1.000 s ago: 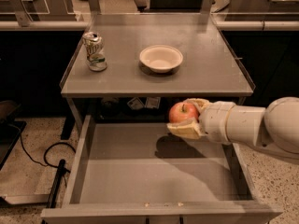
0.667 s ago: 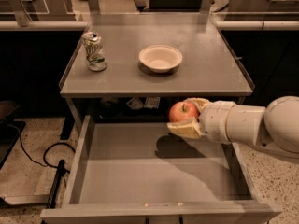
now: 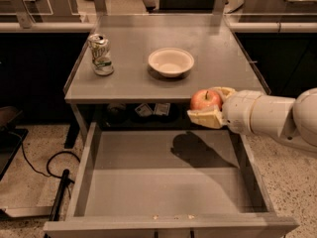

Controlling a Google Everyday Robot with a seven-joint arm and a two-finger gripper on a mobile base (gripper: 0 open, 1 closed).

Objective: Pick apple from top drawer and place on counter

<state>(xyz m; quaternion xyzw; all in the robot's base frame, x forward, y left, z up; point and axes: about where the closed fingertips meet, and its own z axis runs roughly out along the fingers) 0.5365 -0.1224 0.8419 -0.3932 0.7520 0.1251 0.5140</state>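
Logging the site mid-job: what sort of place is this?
Likely an office or lab workspace: a grey counter with a bowl and can, speckled floor. The pincer holds the apple over the open drawer.

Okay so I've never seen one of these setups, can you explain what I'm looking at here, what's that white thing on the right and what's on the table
The white thing reaching in from the right is a robot arm. At its end is a two-finger tool, which works like a simple hand. It is shut on a red apple and holds it in the air above the open top drawer, just in front of the counter's edge. The drawer's bottom is bare apart from the arm's shadow.

There is only one camera view. It looks down on the cabinet from the front, and where the camera is mounted cannot be told.

On the grey counter stand a cream-white bowl and, further left in the picture, a dented drink can. The apple is not yet on the counter.
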